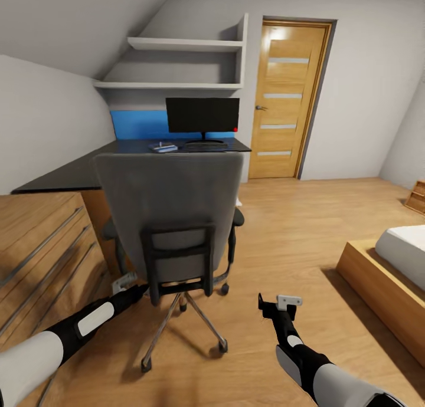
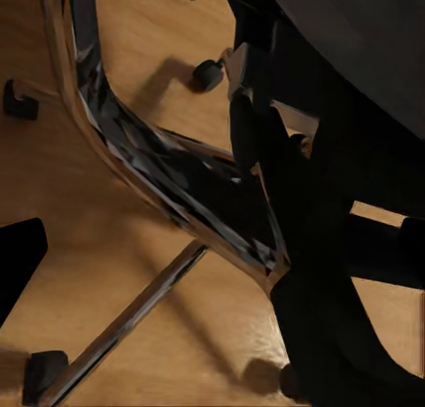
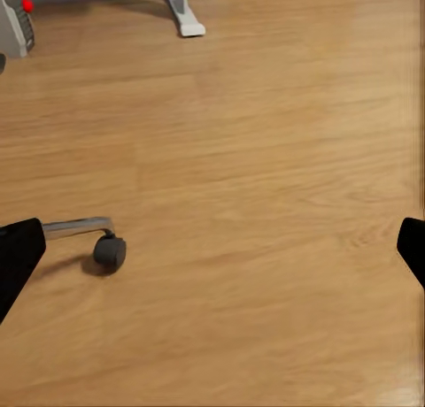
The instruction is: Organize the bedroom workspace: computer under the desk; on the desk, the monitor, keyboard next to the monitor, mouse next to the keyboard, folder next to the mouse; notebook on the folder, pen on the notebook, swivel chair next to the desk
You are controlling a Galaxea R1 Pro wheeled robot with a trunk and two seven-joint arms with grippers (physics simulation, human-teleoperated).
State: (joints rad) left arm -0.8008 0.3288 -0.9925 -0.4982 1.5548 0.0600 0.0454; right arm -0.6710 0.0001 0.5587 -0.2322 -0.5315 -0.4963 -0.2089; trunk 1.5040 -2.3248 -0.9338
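The grey swivel chair stands with its back to me, in front of the black desk. On the desk stand the monitor and, before it, the keyboard, with a small blue-and-white flat thing to their left. The chair back hides the seat; the mouse is out of view. My left gripper is open low at the chair's left, close over the silver star base. My right gripper hangs open over bare floor right of the chair. The computer shows its red light.
A wooden drawer cabinet stands close on my left. A bed with a wooden frame is at the right. A wooden door is at the back, shelves above the desk. One chair castor sits near my right gripper.
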